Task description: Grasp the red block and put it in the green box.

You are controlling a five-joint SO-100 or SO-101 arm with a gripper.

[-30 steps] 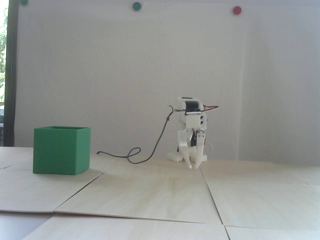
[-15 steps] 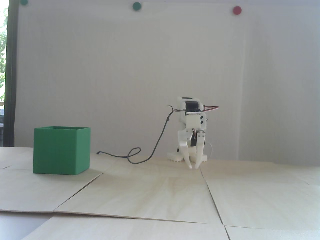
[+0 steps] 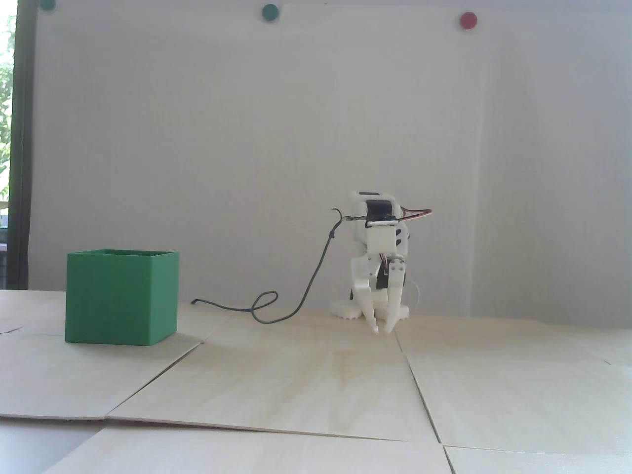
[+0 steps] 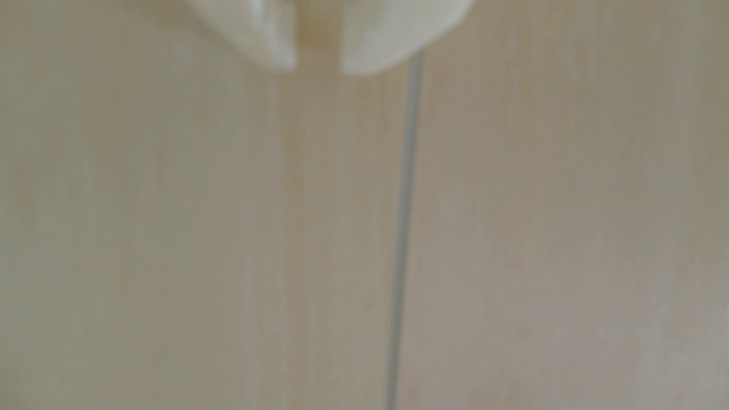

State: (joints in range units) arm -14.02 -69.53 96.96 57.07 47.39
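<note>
Hanging near table, hand [image 3: 382,331] seemingly empty; green box [image 3: 121,296] well left.

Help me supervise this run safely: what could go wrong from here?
No red block shows in either view, so the white two-finger gripper, slightly open above the pale wooden table, may close on nothing. Its tips hang beside a board seam and could catch. The thin dark cable looped toward the matte green box might snag a swing.

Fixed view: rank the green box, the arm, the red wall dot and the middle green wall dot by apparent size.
1. green box
2. arm, slightly smaller; it stands farther back
3. red wall dot and middle green wall dot: alike, unranked
</note>
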